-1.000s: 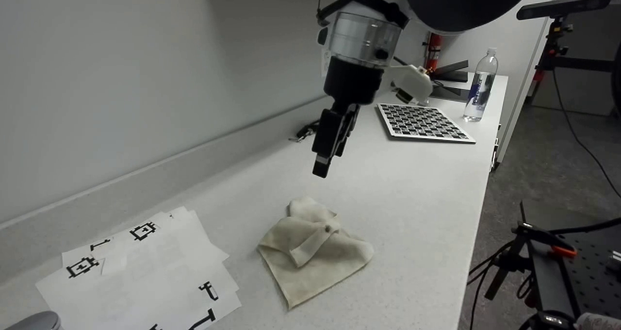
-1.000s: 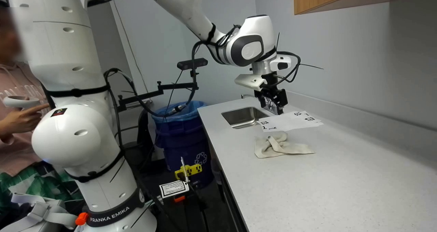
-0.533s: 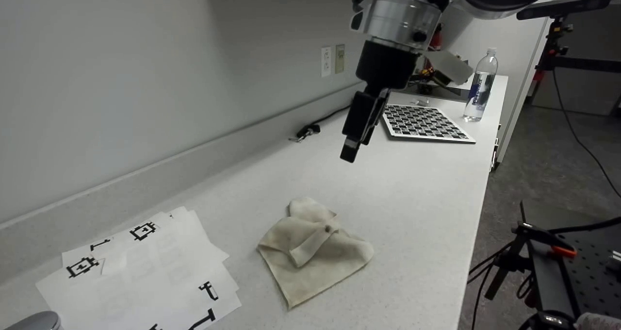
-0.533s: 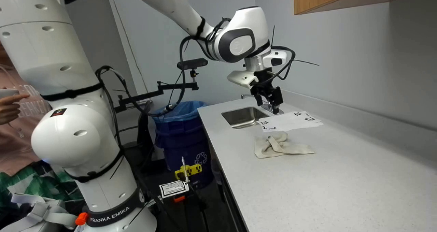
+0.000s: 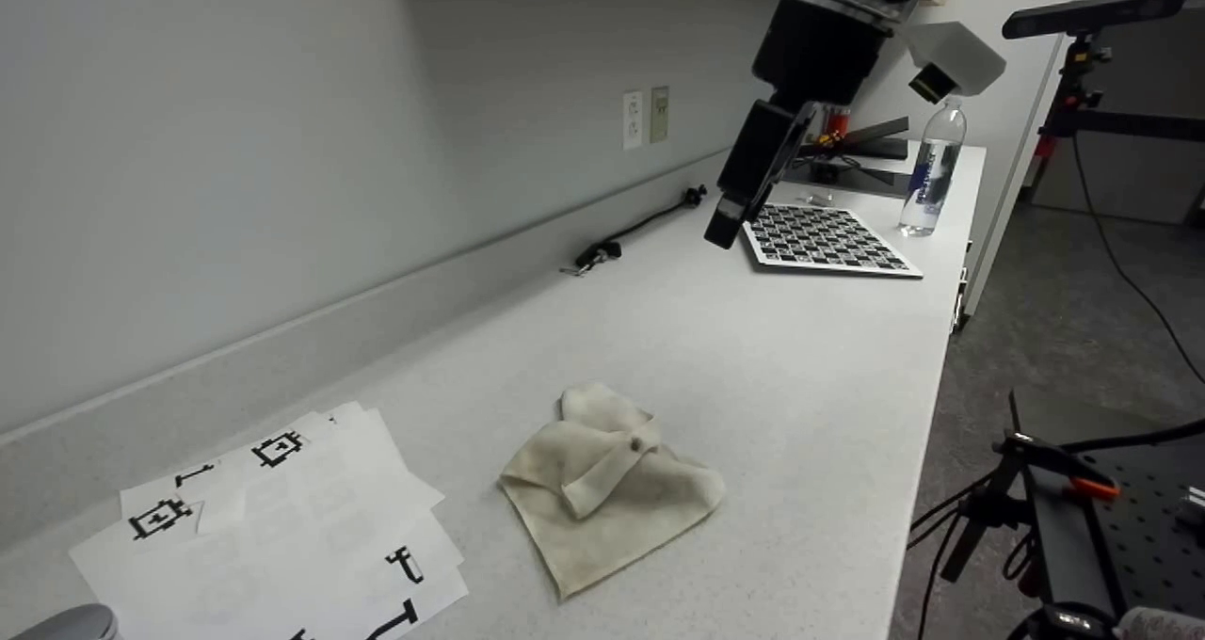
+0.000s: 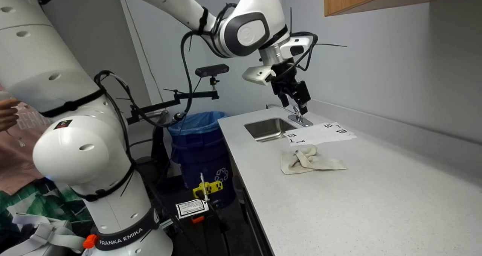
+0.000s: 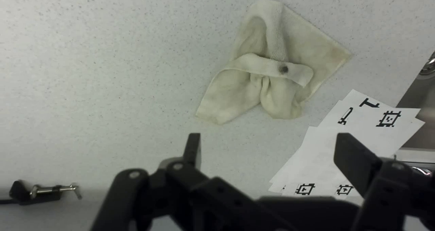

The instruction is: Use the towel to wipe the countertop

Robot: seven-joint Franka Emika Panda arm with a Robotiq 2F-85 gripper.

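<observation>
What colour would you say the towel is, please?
The towel is cream with a dark spot, clearest in the wrist view.

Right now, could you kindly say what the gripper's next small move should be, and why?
I'd probably bring the gripper over the towel, since its open jaws hold nothing while the towel lies crumpled on the countertop, apart from them.

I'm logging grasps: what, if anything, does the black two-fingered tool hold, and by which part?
Nothing is held: the tool hangs open and empty in midair, and the crumpled off-white cloth towel lies apart from it on the pale speckled countertop.
</observation>
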